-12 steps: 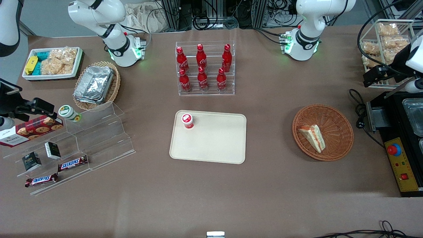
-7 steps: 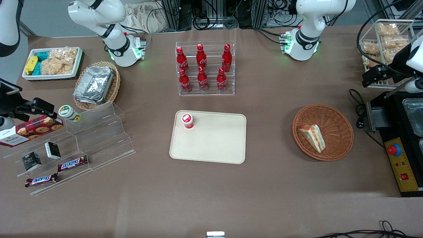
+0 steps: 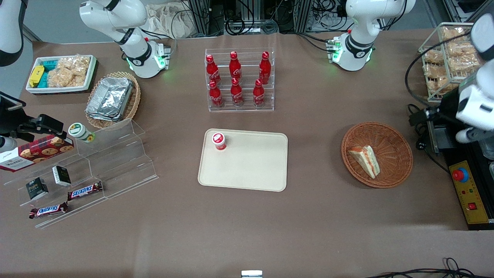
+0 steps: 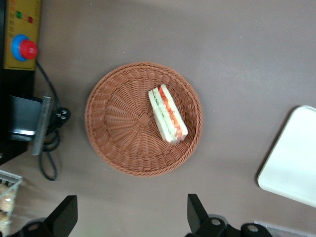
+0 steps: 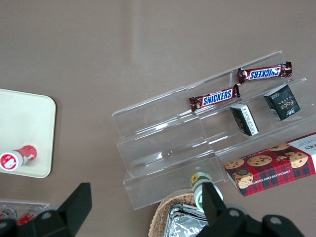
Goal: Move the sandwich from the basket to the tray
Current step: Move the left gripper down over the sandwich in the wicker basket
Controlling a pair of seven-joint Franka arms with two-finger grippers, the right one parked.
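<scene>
In the front view, the sandwich (image 3: 364, 160) is seen lying in the basket (image 3: 397, 143), on the part of the bowl nearer the tray (image 3: 247, 170), with its long axis running slantwise from near the bowl's middle toward the rim nearest the camera. The tray is set well apart from the basket, toward the parked arm's end of the table, and a small red-capped bottle (image 3: 219, 141) is stood on one of its corners, the rest of its surface being left bare. The working arm's gripper (image 3: 418, 116) is only partly made out at the table's edge, raised above the basket's outer side and not yet over the sandwich; a short reach toward the tray's side and then a descent is judged to be called for. In the left wrist view, the fingers (image 4: 65, 213) are shown spread wide with nothing between them, and the sandwich (image 4: 168, 114) is seen edge-on in the basket (image 4: 111, 123), its red and green layers exposed, so that its narrow width is presented for a grasp. A corner of the tray (image 4: 291, 158) is also caught there. The right wrist view offers the tray's corner (image 5: 24, 118) with the bottle (image 5: 17, 158) standing on it and the clear stand of snacks, but neither sandwich nor basket.
</scene>
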